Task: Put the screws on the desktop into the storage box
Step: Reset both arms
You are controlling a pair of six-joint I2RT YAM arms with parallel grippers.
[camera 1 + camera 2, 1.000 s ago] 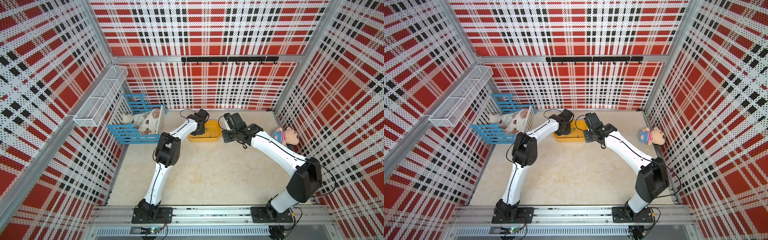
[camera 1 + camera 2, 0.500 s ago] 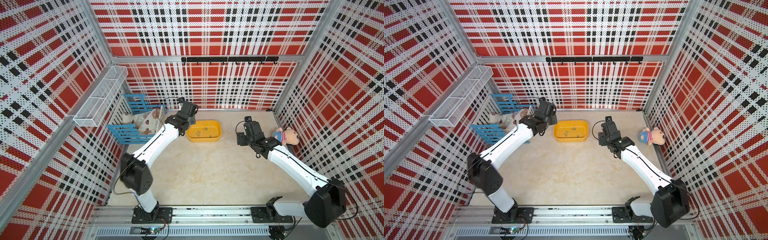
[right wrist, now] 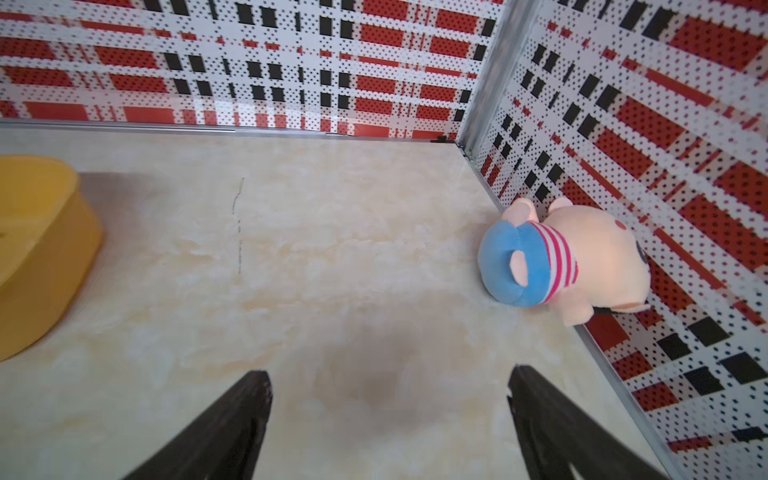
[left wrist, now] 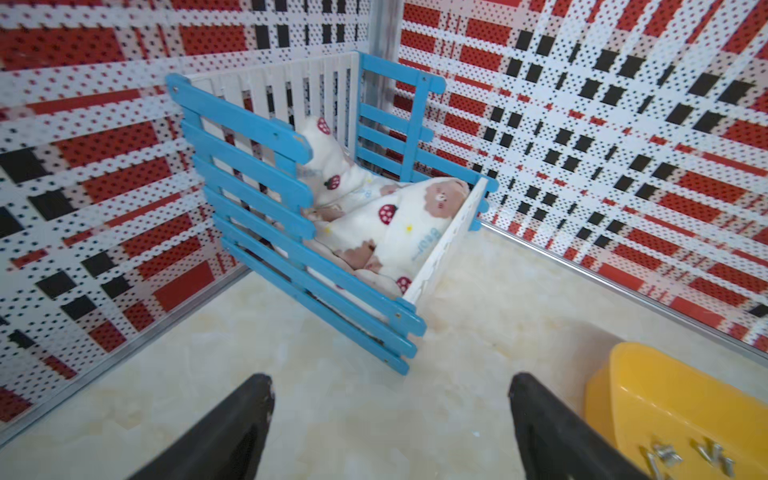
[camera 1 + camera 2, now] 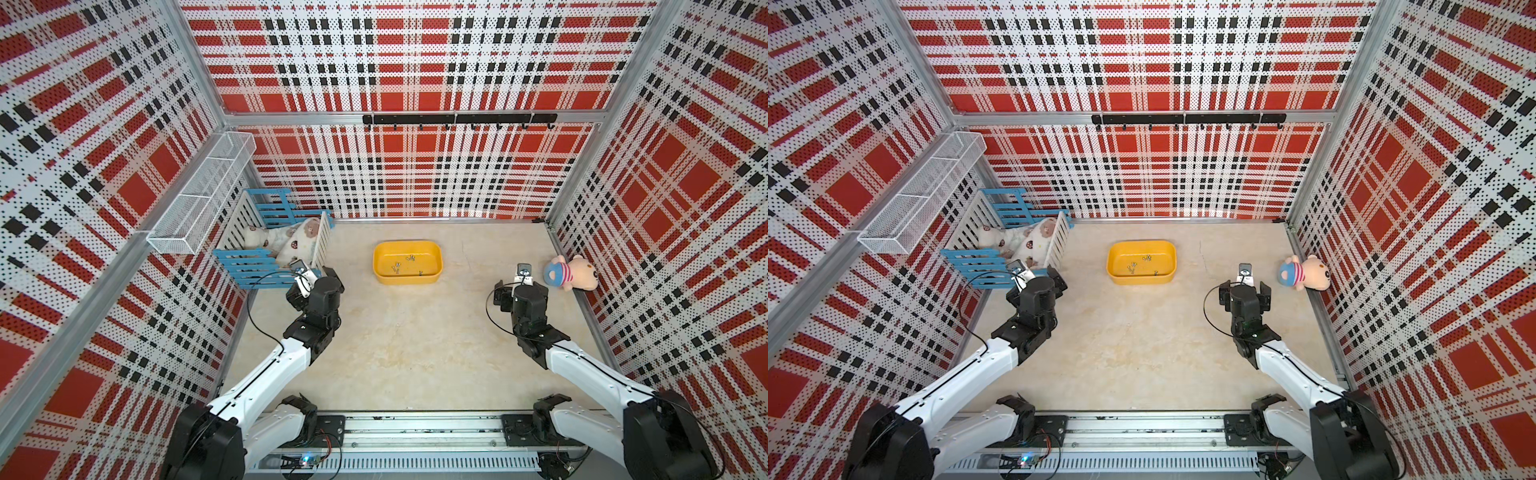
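Note:
The yellow storage box (image 5: pixel 407 246) stands at the far middle of the beige desktop (image 5: pixel 415 340), in both top views (image 5: pixel 1141 243). Several small silver screws (image 5: pixel 397 266) lie on its floor, also in the left wrist view (image 4: pixel 669 453). No screw shows on the bare desktop. My left gripper (image 5: pixel 316 286) hovers near the box's left, by the crate corner; its jaws (image 4: pixel 390 382) are open and empty. My right gripper (image 5: pixel 521 291) hovers to the box's right, beside the plush pig, jaws (image 3: pixel 388 376) open and empty. The box corner (image 3: pixel 41 232) shows in the right wrist view.
A blue-and-white slatted crate (image 5: pixel 270 253) holding a printed soft toy stands at the far left. A white wire-mesh basket (image 5: pixel 199 199) hangs on the left wall. A pink plush pig (image 5: pixel 571 274) lies against the right wall. A black hook rail (image 5: pixel 457 119) runs along the back wall.
Both arms have drawn back from over the yellow box, the left toward the crate, the right toward the plush pig. Both grippers have opened wider.

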